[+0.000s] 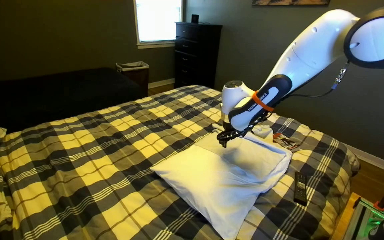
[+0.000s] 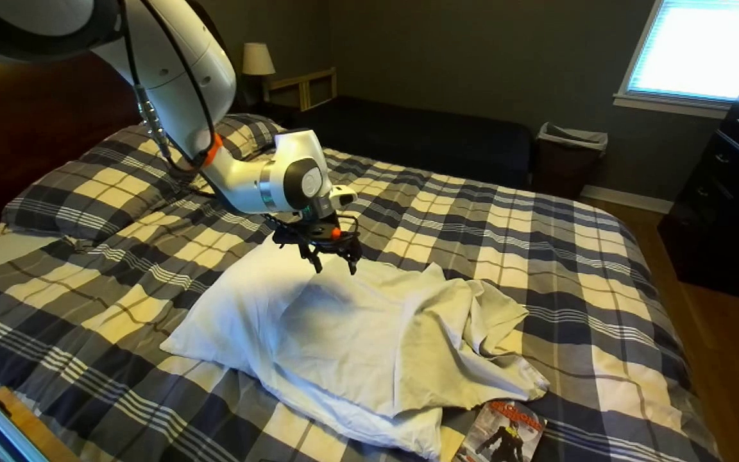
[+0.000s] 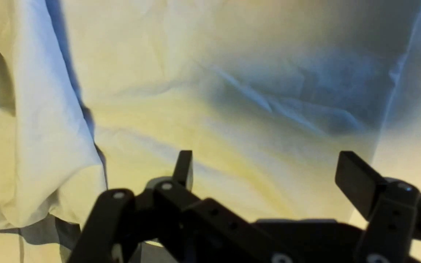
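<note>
"Hovering: gripper [image 2: 335, 268] above the white pillow [image 1: 198, 176] on the plaid bedspread [image 1: 88, 133]. Holding anything?"

"Nothing; fingers [image 3: 358, 179] spread wide, clear of the pillow."

"Nearby?"

"Rumpled pale cloth [image 2: 459, 346] at one end of the pillow, red-titled book or case [image 2: 504, 436] at that cloth's edge, black remote [image 1: 300, 188] just beside the pillow. Behind, dark dresser [image 1: 197, 53] by the window [image 1: 158, 20]."
</note>
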